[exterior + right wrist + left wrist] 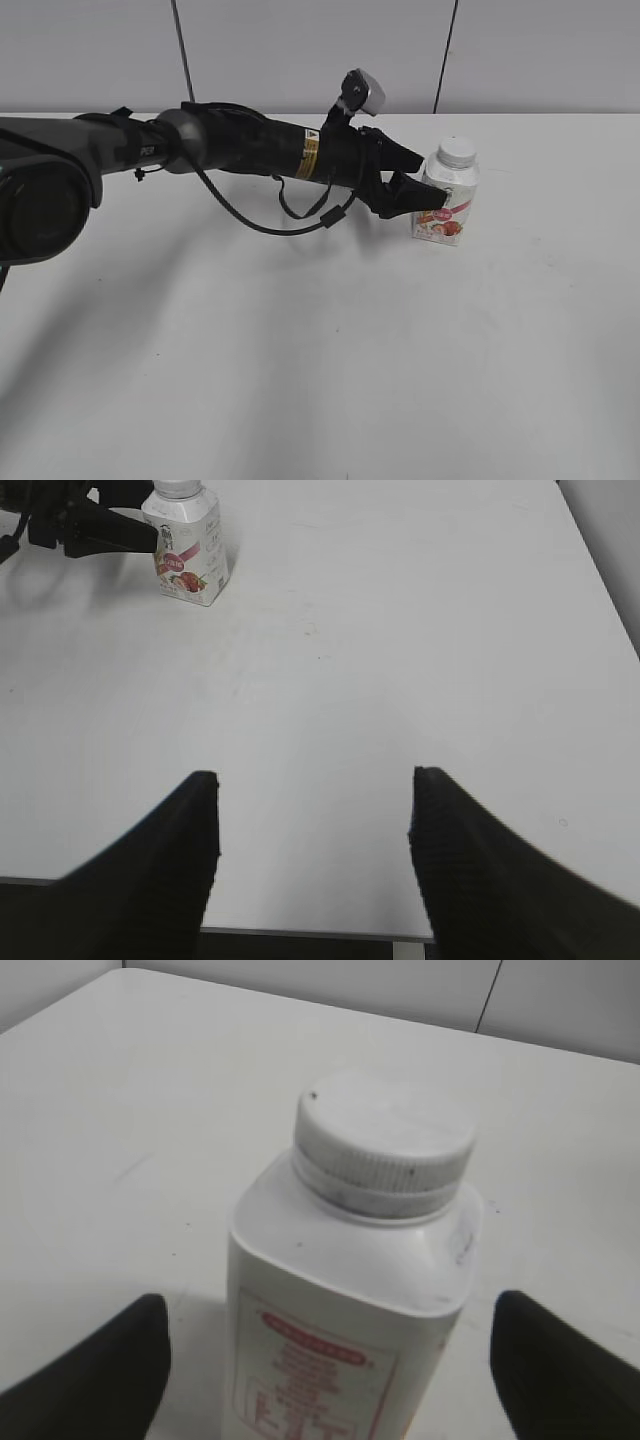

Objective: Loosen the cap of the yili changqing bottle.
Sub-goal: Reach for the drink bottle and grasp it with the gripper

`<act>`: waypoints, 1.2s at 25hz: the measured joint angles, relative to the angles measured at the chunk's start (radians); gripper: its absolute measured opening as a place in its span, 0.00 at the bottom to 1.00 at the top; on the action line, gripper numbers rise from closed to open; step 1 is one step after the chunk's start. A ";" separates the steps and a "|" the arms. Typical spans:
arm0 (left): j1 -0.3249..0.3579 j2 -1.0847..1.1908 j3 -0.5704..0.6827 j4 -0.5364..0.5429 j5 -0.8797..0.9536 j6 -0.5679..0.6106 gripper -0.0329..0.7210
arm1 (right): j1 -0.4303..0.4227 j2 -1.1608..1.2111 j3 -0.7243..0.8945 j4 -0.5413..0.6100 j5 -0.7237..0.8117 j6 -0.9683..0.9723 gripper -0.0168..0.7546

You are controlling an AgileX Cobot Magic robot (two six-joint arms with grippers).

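The yili changqing bottle (447, 203) stands upright at the table's back right, white with a pink-red band and fruit picture. Its white cap (457, 151) is on the neck. My left gripper (424, 196) is open, its fingers either side of the bottle's body, not touching it. In the left wrist view the bottle (350, 1300) fills the middle with the cap (385, 1140) on top, between the open left gripper's (330, 1360) fingers. My right gripper (312, 820) is open and empty near the table's front edge; the bottle (187, 550) shows far off at top left.
The white table (320, 350) is bare around the bottle. My left arm (230, 150) stretches across the back from the left, with a dangling cable (280, 215). A grey panelled wall (300, 50) stands behind the table.
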 joint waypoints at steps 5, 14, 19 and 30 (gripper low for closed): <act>-0.009 0.000 0.000 -0.001 0.008 0.017 0.83 | 0.000 0.000 0.000 0.000 0.000 0.000 0.65; -0.034 0.001 0.000 -0.001 0.013 0.036 0.83 | 0.000 0.000 0.000 0.000 0.000 0.000 0.65; -0.034 0.015 -0.002 -0.005 -0.009 0.039 0.83 | 0.000 0.000 0.000 0.000 0.000 0.000 0.65; -0.039 0.015 -0.002 0.084 -0.045 0.041 0.74 | 0.000 0.000 0.000 0.000 0.000 0.000 0.65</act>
